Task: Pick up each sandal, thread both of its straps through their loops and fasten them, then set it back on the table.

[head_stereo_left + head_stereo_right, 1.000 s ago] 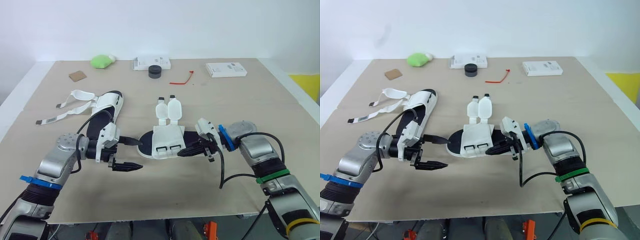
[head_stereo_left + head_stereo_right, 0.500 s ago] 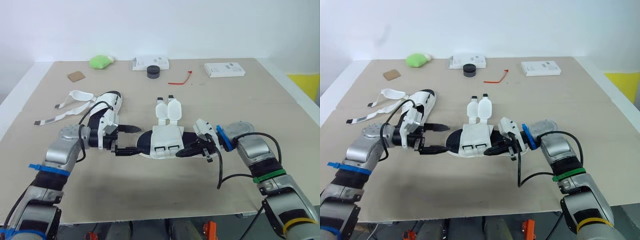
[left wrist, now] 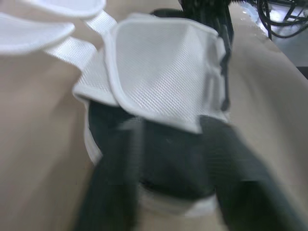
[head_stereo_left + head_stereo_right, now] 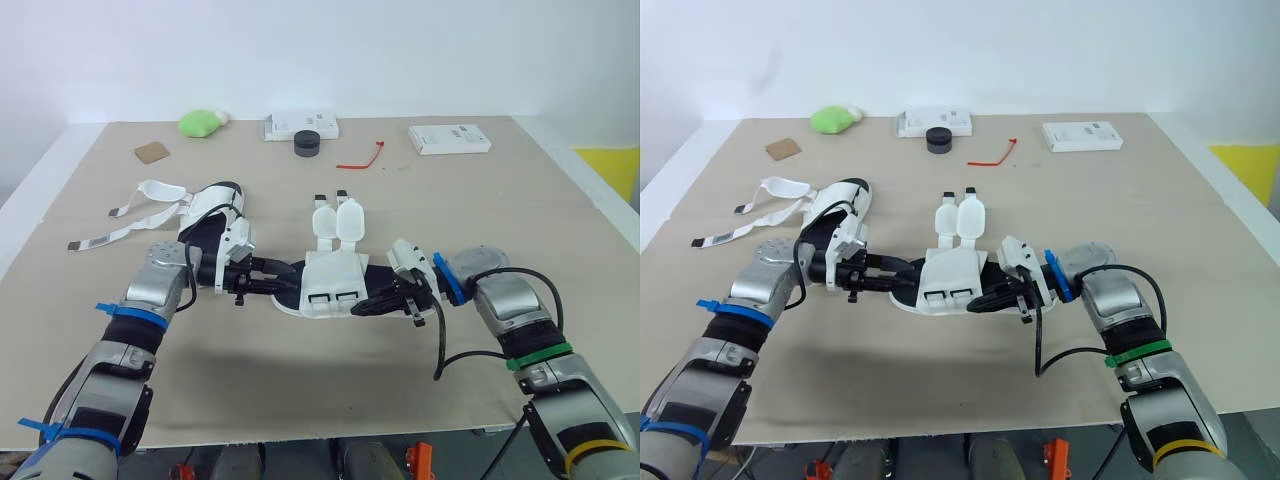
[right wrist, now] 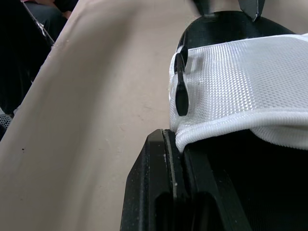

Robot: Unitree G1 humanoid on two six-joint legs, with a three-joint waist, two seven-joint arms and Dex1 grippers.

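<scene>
Left tool (image 4: 285, 285) spread astride sandal (image 4: 330, 275) toe, blurred; right tool (image 4: 372, 303) at mid-sandal, shut at white band's edge.

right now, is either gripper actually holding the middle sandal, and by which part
The right gripper looks shut on the sandal at mid-length, at the white band's edge. The left gripper straddles the toe end, open, holding nothing.

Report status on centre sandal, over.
Left gripper: jaws open astride one end of centre sandal. Right gripper at white band's edge, mid-sandal. Both straps unfastened. Second sandal off to left, clear.
</scene>
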